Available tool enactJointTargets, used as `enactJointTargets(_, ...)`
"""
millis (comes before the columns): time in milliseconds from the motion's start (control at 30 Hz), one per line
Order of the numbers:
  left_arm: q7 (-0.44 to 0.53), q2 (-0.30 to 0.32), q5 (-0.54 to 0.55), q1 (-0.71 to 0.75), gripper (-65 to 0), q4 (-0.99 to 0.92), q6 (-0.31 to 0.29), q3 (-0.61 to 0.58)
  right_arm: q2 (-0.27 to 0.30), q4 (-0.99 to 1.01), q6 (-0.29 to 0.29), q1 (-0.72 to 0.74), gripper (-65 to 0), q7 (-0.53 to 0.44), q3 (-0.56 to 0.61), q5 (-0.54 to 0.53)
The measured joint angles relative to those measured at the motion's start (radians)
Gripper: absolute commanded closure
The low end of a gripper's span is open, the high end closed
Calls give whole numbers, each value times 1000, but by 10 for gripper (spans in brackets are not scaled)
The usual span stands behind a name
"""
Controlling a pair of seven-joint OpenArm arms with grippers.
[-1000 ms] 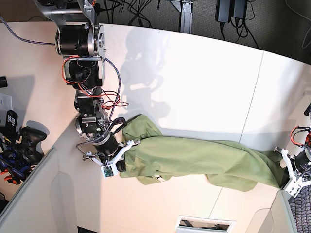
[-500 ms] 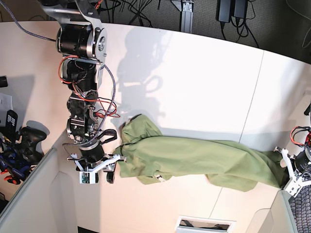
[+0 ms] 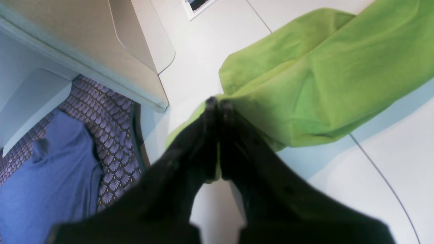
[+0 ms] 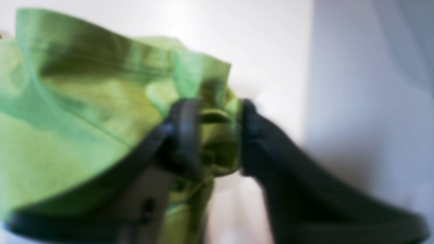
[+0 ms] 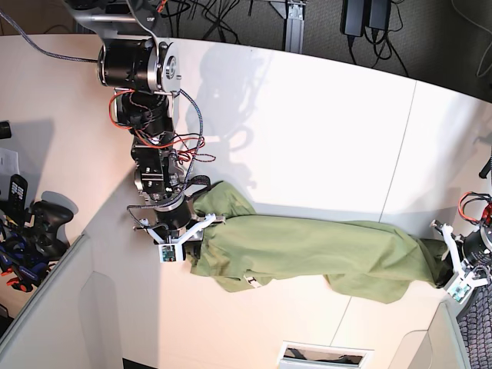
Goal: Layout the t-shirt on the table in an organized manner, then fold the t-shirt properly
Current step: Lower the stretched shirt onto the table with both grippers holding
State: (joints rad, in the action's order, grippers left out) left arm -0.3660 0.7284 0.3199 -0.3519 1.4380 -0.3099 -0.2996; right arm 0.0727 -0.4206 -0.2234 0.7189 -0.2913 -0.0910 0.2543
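The left end effector [image 3: 218, 139] pinches 1 edge of the t-shirt [image 3: 339, 78].

Olive-green t-shirt [image 5: 307, 247], plain, wrinkled, stretched lengthwise in an uneven band across the white table [image 5: 307, 131]

Wrinkled olive-green cotton t-shirt [image 4: 84, 145] seen bunched between two blurred dark fingertips [image 4: 186, 135] of the right gripper [image 4: 218, 135], which are parted around the folds, with smooth white tabletop [image 4: 264, 44] exposed beyond and blurred grey-blue panel [image 4: 366, 101] seen at right.
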Motion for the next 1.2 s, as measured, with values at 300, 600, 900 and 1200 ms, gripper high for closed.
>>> enactJointTargets(300, 0, 0, 0, 0, -21, 0, -1, 0, -4, -51, 0, -2, 0, 0, 0, 95)
enactJointTargets(600, 0, 0, 0, 0, -114, 0, 3, 0, -4, -60, 8, -5, -324, -1, 0, -43)
enactJointTargets(900, -14, 0, 38, 34, -152, 0, -21, 0, -39, 17, 26, 1, -409, 24, 0, -68)
enactJointTargets(1200, -16, 0, 47, 61, -152, 0, -21, 0, -50, 111, 97, -2, -58, -31, 0, 27)
